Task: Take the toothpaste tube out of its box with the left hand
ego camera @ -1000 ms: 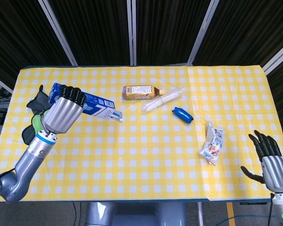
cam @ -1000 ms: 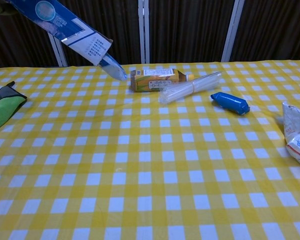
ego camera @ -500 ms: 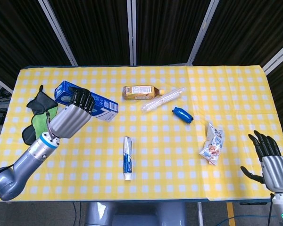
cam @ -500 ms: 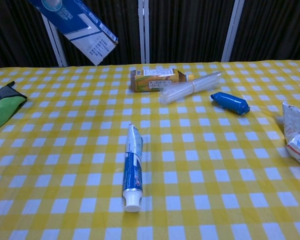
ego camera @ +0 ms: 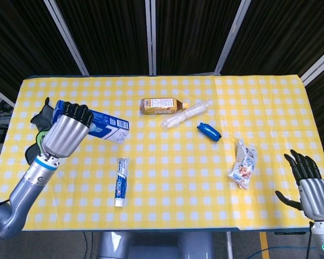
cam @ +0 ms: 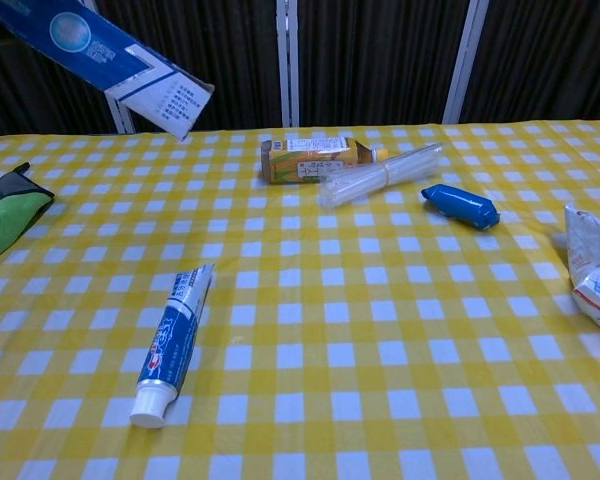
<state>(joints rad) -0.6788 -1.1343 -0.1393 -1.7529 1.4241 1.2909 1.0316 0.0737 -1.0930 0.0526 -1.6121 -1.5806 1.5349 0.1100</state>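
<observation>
Now the toothpaste tube (ego camera: pixel 120 181) lies flat in the lower left of the yellow checked tablecloth (ego camera: pixel 173 183), cap toward the near edge, with free cloth on all sides. Above it, the left hand (ego camera: pixel 66 129) holds the blue toothpaste box (ego camera: pixel 100 127) tilted in air. At lower right, the right hand (ego camera: pixel 309 183) hangs off the table edge with fingers spread, holding nothing.
</observation>
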